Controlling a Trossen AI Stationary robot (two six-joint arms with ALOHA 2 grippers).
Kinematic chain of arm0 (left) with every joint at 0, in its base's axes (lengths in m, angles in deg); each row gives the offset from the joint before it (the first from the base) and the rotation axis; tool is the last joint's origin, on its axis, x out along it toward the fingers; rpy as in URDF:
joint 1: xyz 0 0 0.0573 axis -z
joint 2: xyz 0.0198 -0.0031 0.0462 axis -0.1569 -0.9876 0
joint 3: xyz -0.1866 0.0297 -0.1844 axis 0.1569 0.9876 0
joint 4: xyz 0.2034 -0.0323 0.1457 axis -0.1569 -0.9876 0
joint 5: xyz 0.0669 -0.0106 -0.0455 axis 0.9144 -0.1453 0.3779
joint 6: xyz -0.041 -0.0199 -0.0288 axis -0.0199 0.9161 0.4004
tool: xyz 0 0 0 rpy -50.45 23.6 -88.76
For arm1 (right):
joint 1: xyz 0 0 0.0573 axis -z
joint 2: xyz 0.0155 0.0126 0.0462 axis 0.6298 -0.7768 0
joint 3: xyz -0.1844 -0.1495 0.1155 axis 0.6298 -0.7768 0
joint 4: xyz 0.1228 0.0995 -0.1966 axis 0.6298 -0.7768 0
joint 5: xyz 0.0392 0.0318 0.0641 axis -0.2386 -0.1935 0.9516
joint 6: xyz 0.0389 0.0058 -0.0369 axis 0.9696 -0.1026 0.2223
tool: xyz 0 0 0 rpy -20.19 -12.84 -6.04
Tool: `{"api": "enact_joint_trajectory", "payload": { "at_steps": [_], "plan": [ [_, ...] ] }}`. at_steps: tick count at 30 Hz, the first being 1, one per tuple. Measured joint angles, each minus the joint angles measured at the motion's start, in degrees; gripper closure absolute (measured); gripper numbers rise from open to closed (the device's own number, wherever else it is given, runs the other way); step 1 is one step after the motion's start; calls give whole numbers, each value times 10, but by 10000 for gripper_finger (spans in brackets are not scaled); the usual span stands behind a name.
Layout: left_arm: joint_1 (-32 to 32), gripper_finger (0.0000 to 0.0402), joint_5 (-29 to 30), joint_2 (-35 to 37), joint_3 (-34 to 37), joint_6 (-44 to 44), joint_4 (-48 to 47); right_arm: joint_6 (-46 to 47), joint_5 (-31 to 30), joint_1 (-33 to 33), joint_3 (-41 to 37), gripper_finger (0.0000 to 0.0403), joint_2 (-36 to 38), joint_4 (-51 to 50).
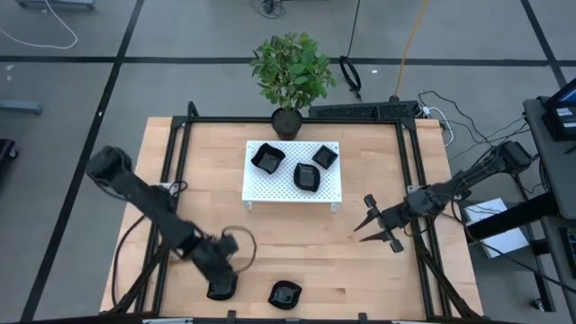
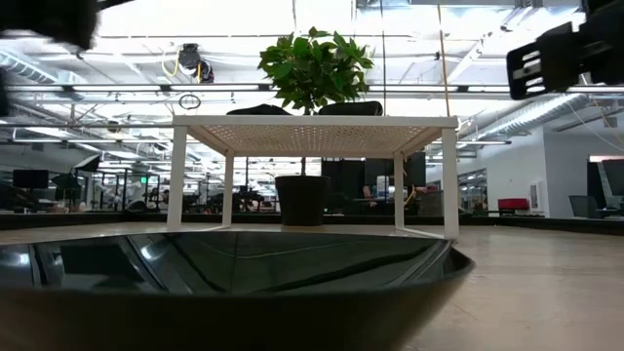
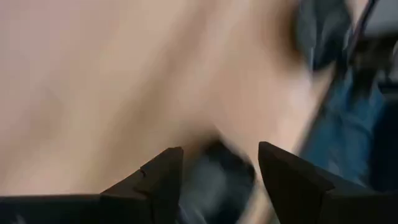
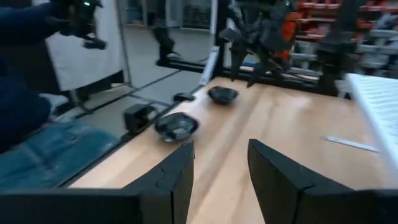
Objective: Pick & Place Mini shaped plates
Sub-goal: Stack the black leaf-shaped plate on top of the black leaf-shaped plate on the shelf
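Black plate (image 2: 234, 283) foreground; white platform (image 2: 314, 125) behind

The left arm runs from the middle left of the high view down toward the bottom centre, its left tool (image 1: 222, 286) low at the lower edge of the frame, fingers (image 3: 163, 180) parted with a clear gap. The right arm enters from the right edge and reaches toward mid-frame, its right tool (image 1: 367, 219) held with fingers (image 4: 175, 174) spread apart, empty.
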Motion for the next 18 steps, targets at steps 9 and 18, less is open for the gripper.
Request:
{"api": "enact_joint_trajectory", "payload": {
  "at_steps": [9, 18],
  "plan": [
    [100, 190, -46, -79, -4, 179, -16, -15, -2, -33, -38, 266, -2, 88],
    [110, 190, -8, -84, -4, 205, -71, -20, -3, -33, -60, 266, -2, 128]
  ]
}}
